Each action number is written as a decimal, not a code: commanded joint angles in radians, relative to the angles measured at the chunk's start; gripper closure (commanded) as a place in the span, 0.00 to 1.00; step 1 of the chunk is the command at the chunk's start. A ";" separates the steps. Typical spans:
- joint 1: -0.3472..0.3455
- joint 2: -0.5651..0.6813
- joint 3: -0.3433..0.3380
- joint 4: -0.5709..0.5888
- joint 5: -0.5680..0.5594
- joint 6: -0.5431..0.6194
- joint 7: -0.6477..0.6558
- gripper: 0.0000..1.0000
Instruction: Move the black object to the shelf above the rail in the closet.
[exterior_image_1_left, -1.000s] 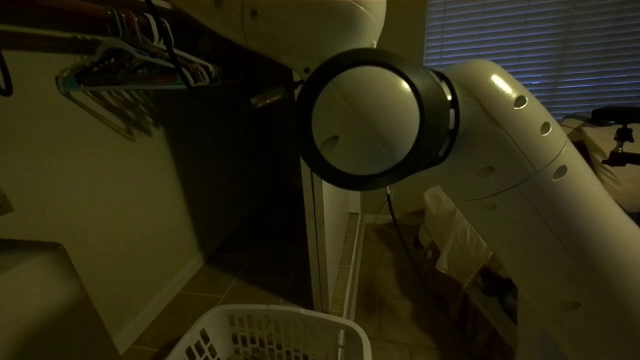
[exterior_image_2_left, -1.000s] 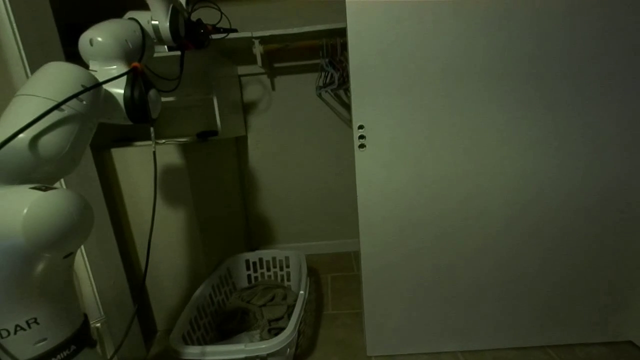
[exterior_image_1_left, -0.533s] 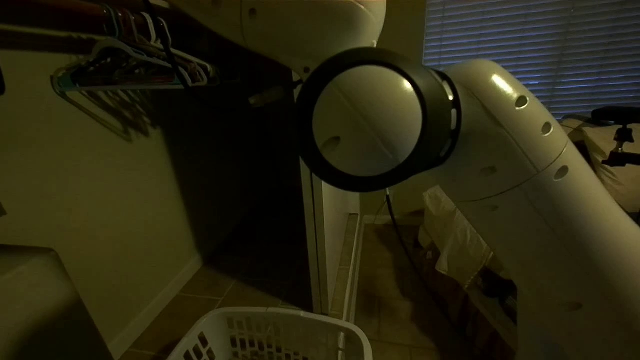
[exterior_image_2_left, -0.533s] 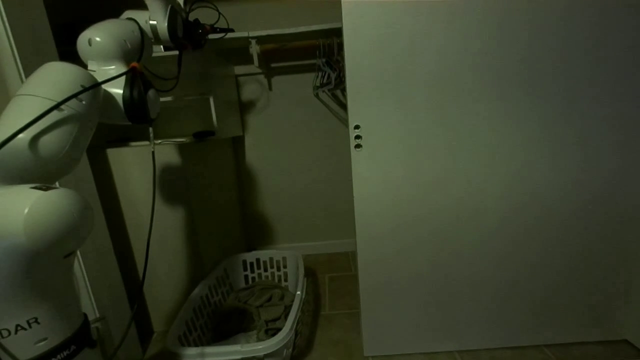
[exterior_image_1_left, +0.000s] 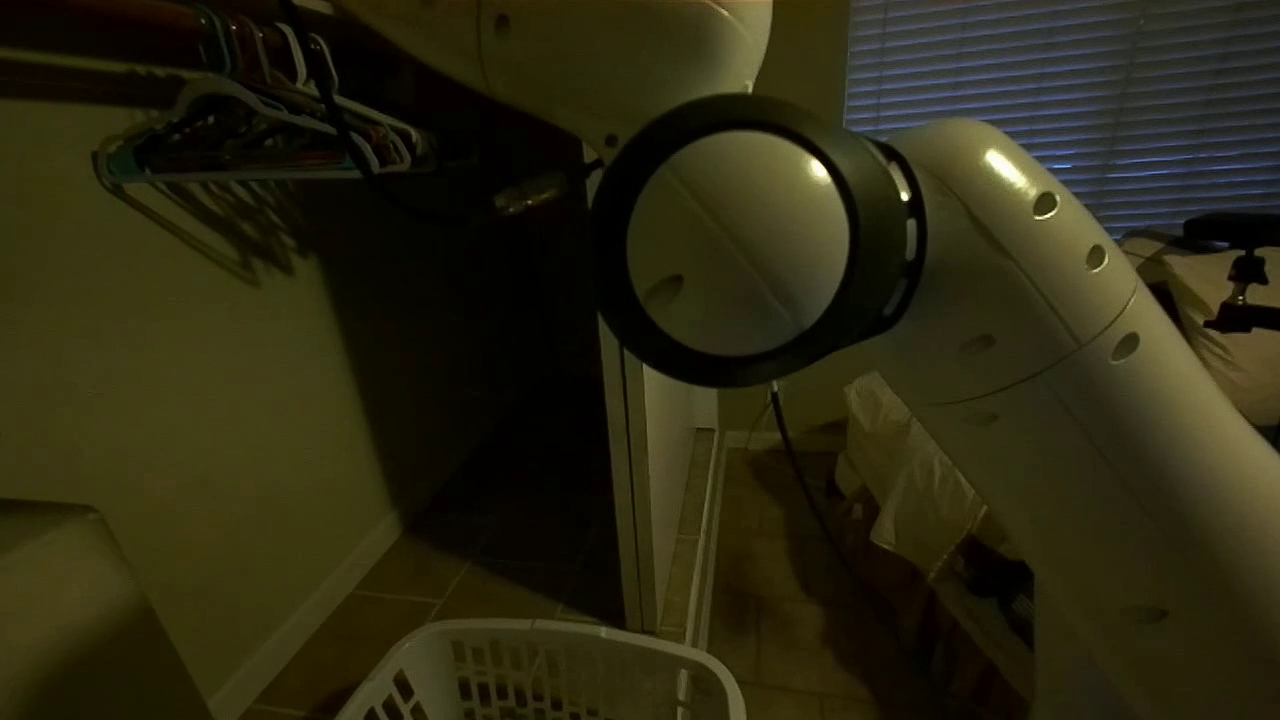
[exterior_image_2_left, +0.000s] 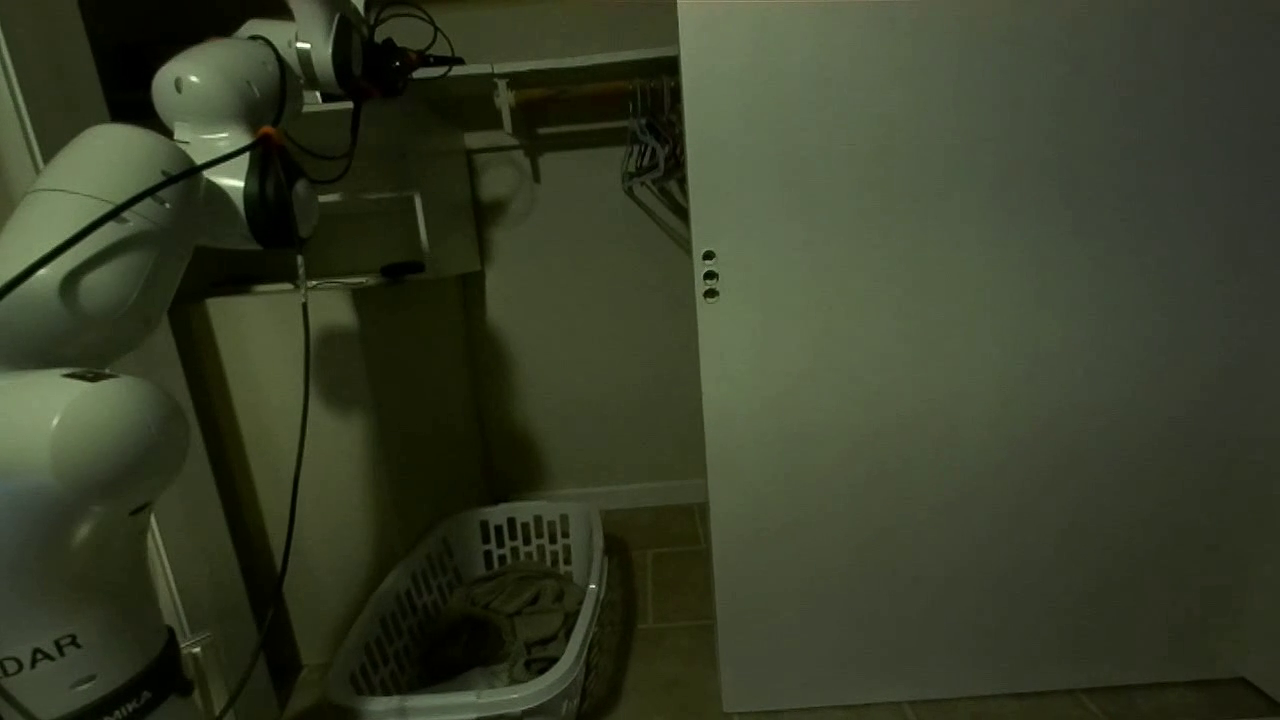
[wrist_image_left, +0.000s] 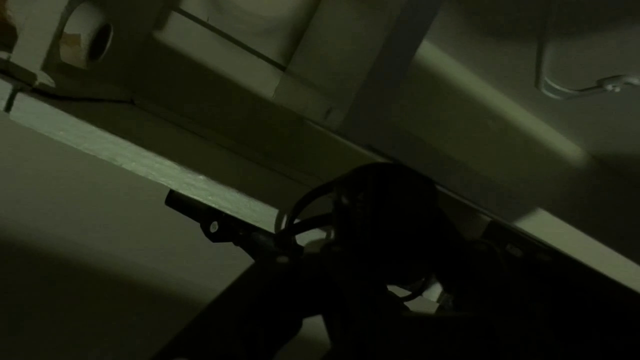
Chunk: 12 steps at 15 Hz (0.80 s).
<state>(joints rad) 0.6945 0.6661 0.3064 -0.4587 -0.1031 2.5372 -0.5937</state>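
Note:
The black object (wrist_image_left: 227, 227) shows in the wrist view as a slim dark arm with a pale round pivot, along the shelf's edge. A dark bulk with thin cable loops adjoins it. My gripper (wrist_image_left: 382, 255) is a black silhouette merging with that bulk, so its fingers and grip cannot be made out. In an exterior view the gripper (exterior_image_2_left: 405, 66) points right at shelf height, a thin dark piece projecting from it. The shelf (exterior_image_2_left: 590, 63) has a pale front edge, also in the wrist view (wrist_image_left: 145, 160). The reddish-brown rail (exterior_image_2_left: 575, 97) with hangers runs below, inside the closet (exterior_image_2_left: 600, 380).
Hangers (exterior_image_1_left: 250, 140) hang from the rail. A white sliding door (exterior_image_2_left: 980, 380) covers the closet's right part. A white lattice basket (exterior_image_2_left: 590, 620) with clothes stands on the floor. A small dark item (exterior_image_2_left: 403, 269) lies on a lower ledge. A rail bracket (exterior_image_2_left: 505, 105) is near the gripper.
In both exterior views the closet and hangers shift slightly left in the picture; the basket does so in one, and shifts slightly down in the other. The arm keeps nearly the same pose, and the gripper stays at shelf height.

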 joint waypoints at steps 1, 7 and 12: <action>0.012 0.018 0.009 0.014 0.051 -0.028 -0.043 0.85; 0.026 0.021 0.008 0.015 0.066 -0.034 -0.032 0.85; 0.034 0.021 0.006 0.012 0.079 -0.046 -0.006 0.85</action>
<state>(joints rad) 0.7176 0.6664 0.3121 -0.4586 -0.0606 2.5338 -0.5970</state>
